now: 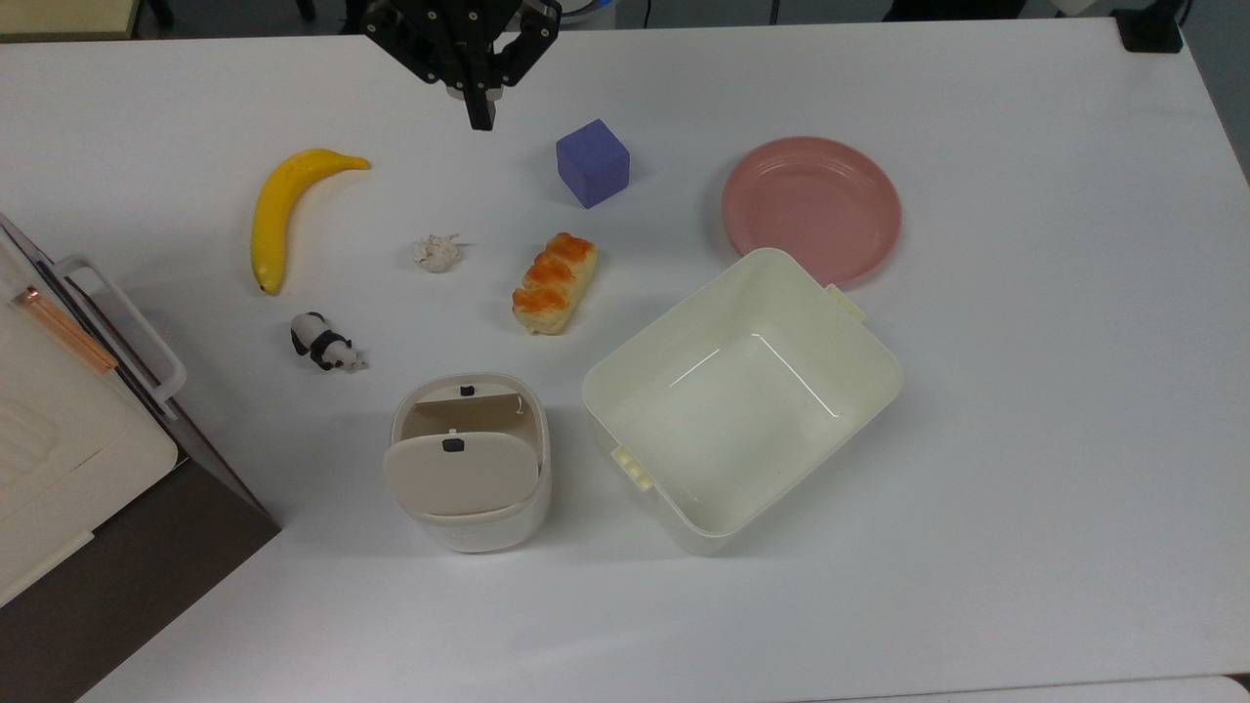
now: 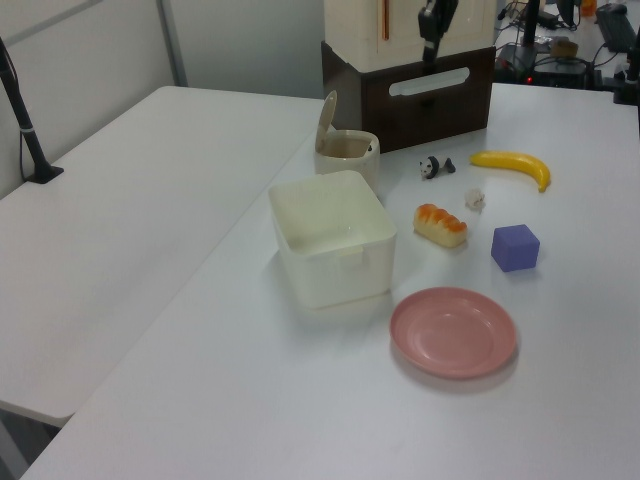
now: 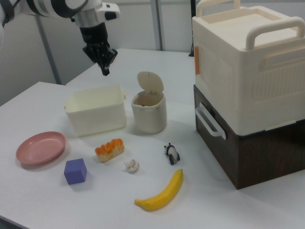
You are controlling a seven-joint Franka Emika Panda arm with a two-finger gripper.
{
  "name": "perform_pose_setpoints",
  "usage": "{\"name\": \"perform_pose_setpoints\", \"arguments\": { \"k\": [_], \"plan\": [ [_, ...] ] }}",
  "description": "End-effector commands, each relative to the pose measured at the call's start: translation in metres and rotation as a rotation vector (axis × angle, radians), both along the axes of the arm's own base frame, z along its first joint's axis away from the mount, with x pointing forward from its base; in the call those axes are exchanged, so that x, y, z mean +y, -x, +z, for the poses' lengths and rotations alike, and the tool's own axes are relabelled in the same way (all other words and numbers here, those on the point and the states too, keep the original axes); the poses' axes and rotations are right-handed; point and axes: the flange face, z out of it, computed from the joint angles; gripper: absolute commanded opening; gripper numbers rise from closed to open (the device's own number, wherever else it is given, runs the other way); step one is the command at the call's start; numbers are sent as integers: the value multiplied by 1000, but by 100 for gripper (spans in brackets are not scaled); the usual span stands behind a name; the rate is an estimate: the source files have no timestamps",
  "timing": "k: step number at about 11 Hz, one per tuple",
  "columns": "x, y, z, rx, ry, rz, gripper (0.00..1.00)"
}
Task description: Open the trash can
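Trash can, small cream-white rounded-square bin [image 1: 469, 469]: its beige flip lid [image 3: 150, 82] stands upright, so the opening step looks done. Black two-finger gripper [image 1: 479, 115], fingers pressed together and holding nothing, hangs high and well apart from the bin, which stands just beside the larger cream rectangular plastic tub [image 1: 742, 395]. Judged next: nothing beyond parking the arm clear; no readable writing anywhere.

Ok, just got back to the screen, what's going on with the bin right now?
The trash can is open: its beige lid stands flipped up, and you can see inside. The gripper holds nothing, its jaws closed together, and it hangs high above the far part of the table, well away from the can. The banana, panda figure, crumpled paper, bread, purple cube, pink plate and cream tub lie apart on the table.
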Motion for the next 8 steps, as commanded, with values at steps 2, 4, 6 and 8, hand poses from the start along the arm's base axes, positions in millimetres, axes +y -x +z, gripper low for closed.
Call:
{"name": "perform_pose_setpoints", "arguments": {
  "k": [2, 4, 6, 8],
  "plan": [
    [5, 4, -29, 73, -59, 39, 3],
    [6, 3, -43, 97, -61, 41, 11],
    [8, 2, -43, 93, -62, 44, 24],
    [9, 0, -40, 73, -63, 43, 42]
  ]
}}
